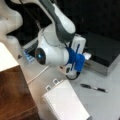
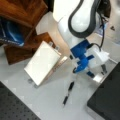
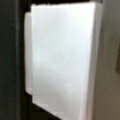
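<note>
In both front views the gripper (image 2: 101, 71) hung low at the end of the white arm, beneath a blue wrist mount (image 1: 76, 61), right of centre in the frame. In a front view it sat just above a pale flat block (image 2: 98, 78) at the edge of a black platform (image 2: 107, 100) in the lower right corner; whether the fingers were spread or pressed together could not be told. The wrist view was filled by a pale slab (image 3: 62, 57) (probably the same block), with a dark band down the frame's left side. A black pen (image 1: 94, 87) lay on the grey table (image 1: 105, 105) right of centre, near the gripper but apart from it. A white spiral notebook (image 1: 66, 102) lay at the bottom centre, beside a brown wooden box (image 1: 15, 95) at the lower left.
</note>
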Motion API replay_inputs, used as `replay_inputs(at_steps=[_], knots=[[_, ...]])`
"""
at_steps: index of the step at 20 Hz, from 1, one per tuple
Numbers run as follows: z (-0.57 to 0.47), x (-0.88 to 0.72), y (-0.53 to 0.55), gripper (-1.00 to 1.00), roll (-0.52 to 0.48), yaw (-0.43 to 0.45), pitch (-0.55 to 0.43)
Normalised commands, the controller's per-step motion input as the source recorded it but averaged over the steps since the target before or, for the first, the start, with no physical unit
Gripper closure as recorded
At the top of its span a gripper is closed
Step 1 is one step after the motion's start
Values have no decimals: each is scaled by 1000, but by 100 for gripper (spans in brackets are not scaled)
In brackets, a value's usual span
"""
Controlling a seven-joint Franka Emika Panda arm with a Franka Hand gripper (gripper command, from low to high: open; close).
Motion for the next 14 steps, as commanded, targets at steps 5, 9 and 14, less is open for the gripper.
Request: replay_inputs(at_steps=[5, 9, 14], knots=[[-64, 13, 41, -100, 154, -53, -70], [-45, 21, 59, 100, 142, -54, -52], [-40, 50, 49, 100, 138, -65, -35]])
